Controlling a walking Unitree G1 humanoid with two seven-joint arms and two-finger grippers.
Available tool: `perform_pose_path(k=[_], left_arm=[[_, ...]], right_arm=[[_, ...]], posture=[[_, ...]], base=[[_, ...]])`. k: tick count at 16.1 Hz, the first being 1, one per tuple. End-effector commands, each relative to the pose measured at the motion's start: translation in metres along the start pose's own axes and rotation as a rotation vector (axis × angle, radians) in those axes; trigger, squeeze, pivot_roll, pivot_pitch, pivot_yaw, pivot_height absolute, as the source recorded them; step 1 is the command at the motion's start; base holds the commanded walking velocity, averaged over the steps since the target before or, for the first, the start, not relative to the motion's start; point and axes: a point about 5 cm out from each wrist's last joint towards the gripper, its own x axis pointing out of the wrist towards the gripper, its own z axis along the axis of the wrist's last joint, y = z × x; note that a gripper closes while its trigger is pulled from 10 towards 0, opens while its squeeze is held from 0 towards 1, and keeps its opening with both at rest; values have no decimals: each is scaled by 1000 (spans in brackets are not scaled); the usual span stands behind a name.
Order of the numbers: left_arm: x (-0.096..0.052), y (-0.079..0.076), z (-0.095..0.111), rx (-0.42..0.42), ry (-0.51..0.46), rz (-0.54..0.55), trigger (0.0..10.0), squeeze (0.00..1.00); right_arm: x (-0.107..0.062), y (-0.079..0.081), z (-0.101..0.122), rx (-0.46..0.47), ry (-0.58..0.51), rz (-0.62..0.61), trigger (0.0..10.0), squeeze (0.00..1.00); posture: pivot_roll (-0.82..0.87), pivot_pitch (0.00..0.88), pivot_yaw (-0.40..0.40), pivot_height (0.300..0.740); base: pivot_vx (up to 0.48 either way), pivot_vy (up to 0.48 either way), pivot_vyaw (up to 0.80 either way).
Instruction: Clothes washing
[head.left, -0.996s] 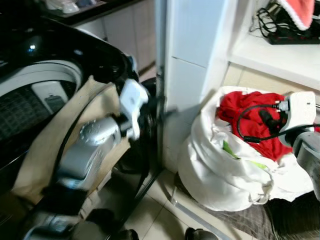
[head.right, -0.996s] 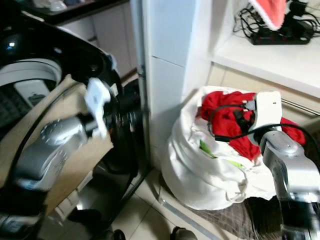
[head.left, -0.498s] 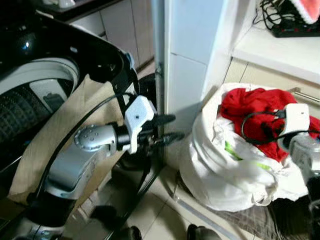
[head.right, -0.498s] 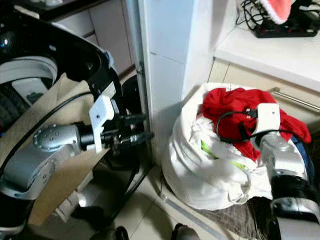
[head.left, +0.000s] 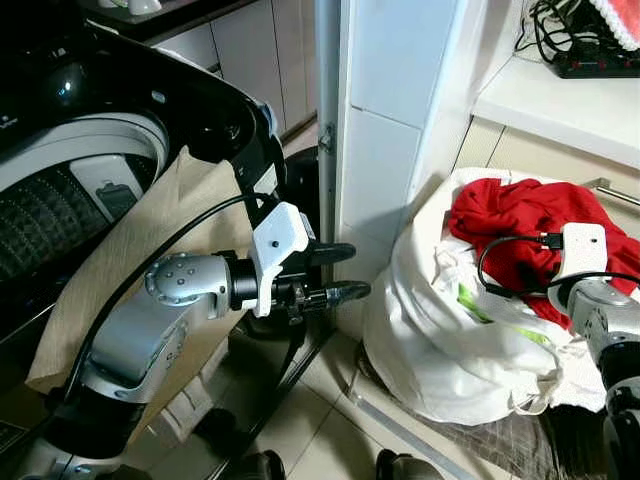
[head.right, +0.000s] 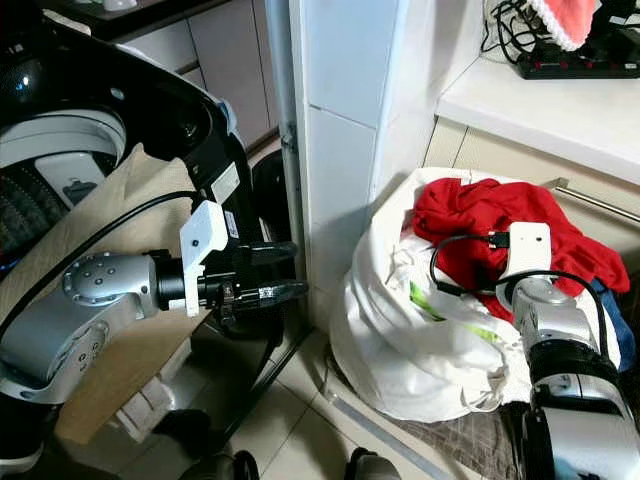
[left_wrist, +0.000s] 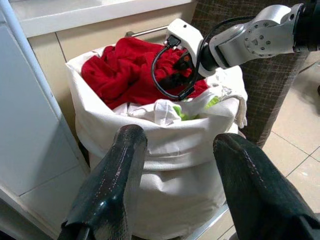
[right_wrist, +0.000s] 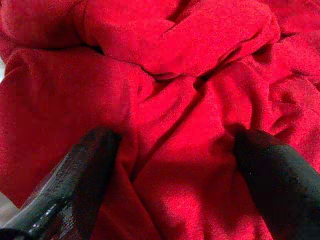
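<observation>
**Red cloth: grip check**

My right claw (right_wrist: 170, 165) is spread wide, fingers pressed into the red cloth (right_wrist: 165, 75) heaped atop the one white bag (head.left: 450, 330), nothing clamped. Soft, light, foldable; I judge a raised fold the best hold. My left claw (head.left: 345, 272) is open, empty, near the bag.

The left arm (head.left: 150, 330) is a run of rounded silver castings joined by black collars, with a round cap at the elbow carrying a ring of small dark screws. A black cable (head.left: 160, 250) loops from the arm up to a white angular wrist housing (head.left: 277, 250). The left gripper (head.left: 336, 272) has two long, glossy black, tapered fingers (left_wrist: 107, 185). The right arm (head.right: 560, 370) is likewise silver with black bands, its white wrist box (head.right: 527, 250) fed by a looping black cable (head.right: 455, 270).
</observation>
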Motion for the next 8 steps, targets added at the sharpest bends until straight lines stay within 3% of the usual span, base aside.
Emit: perform_pose_path(k=[1, 8], left_arm=[[0, -4, 2, 15, 6, -22, 10000, 0], [2, 0, -1, 22, 20, -12, 10000, 0]], right_arm=[[1, -4, -8, 6, 37, -7, 0, 0], [2, -4, -9, 12, 48, 8, 0, 0]], posture=[[-122, 119, 64, 740], [-126, 95, 69, 740]], base=[[0, 0, 0], [0, 0, 0]])
